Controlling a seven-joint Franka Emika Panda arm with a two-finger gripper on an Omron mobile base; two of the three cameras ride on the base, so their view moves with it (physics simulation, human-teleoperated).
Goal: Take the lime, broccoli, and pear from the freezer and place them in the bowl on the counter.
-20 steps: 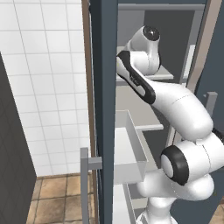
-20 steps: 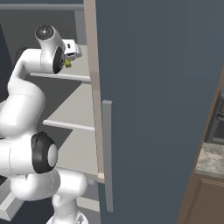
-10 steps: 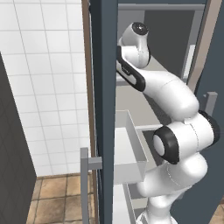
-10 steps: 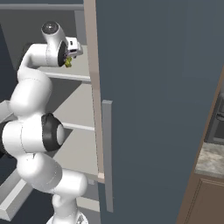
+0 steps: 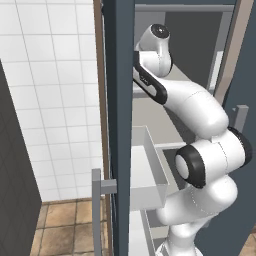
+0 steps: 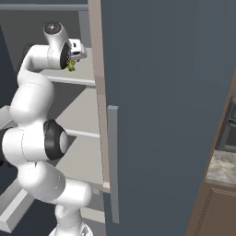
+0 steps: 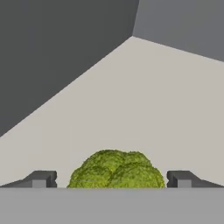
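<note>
Broccoli [image 7: 117, 169] between spread fingers [image 7: 41, 178], apparently untouched, on shelf [image 7: 144, 109].

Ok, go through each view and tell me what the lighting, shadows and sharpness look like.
Hand view: sharp and flatly lit, the broccoli crisp between the fingertips, no glare, no shadow under it on the shelf. Left base view: even light, the freezer frame dark. Right base view: soft shading on the arm, nothing blurred.

Even, flat rendered light throughout, sharp and free of glare or blur, with only soft shading inside the freezer [image 5: 200, 30].
</note>
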